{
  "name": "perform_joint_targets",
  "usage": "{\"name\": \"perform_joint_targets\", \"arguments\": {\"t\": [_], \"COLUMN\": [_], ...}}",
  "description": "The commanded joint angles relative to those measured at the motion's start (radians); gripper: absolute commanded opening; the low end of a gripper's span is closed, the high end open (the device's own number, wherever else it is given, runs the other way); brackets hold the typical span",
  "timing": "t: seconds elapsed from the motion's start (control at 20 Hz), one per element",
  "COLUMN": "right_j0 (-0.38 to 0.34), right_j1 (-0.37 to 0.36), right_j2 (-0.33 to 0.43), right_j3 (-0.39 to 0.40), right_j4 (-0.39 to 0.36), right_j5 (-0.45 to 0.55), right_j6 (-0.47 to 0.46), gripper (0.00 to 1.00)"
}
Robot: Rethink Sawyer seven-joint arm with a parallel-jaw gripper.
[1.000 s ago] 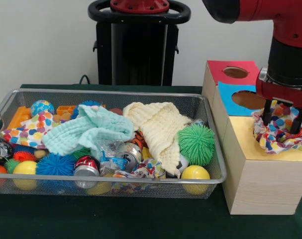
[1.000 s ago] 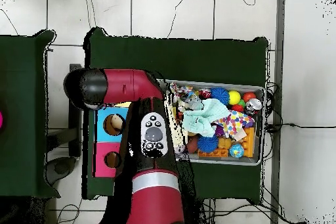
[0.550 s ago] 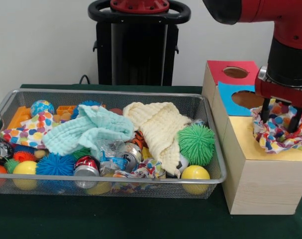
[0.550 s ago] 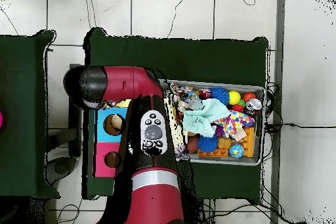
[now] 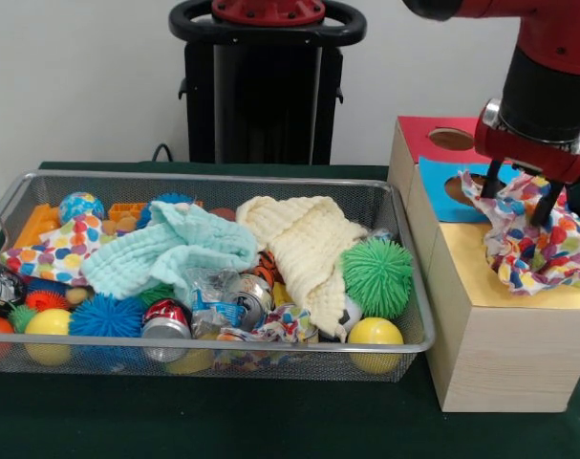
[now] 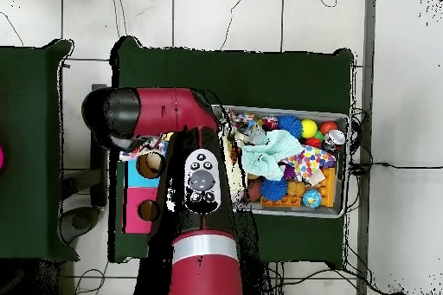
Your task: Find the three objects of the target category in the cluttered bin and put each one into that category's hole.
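**Polka-dot cloth on box**

Gripper [image 5: 520, 191] is open over one polka-dot cloth [image 5: 533, 244], whose lower folds drape onto the yellow panel [image 5: 471, 268] of the wooden box [image 5: 490, 354]. Box top shows two holes: blue [image 5: 454, 187], red [image 5: 451, 139]. Left, the wire bin [image 5: 204, 356] holds two muslin cloths: mint [image 5: 165, 251], cream [image 5: 304, 244]; one green spiky ball [image 5: 377, 276]; two yellow balls.

The cloth [image 5: 533, 239] is covering much of the blue hole [image 5: 459, 187] in front. Overhead, the arm [image 6: 164, 127] is hiding the gripper.
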Motion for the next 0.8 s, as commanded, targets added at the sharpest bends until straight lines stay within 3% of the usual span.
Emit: {"name": "perform_joint_targets", "arguments": {"t": [0.05, 0.35, 0.8], "right_j0": [-0.027, -0.038, -0.154], "right_j1": [-0.108, -0.189, -0.349], "right_j2": [-0.014, -0.015, 0.012], "right_j3": [0.134, 0.200, 0.427], "right_j4": [-0.049, -0.059, -0.094], "right_j5": [0.003, -0.128, -0.217], "right_j6": [-0.008, 0.000, -0.175], "gripper": [1.00, 1.00, 1.00]}}
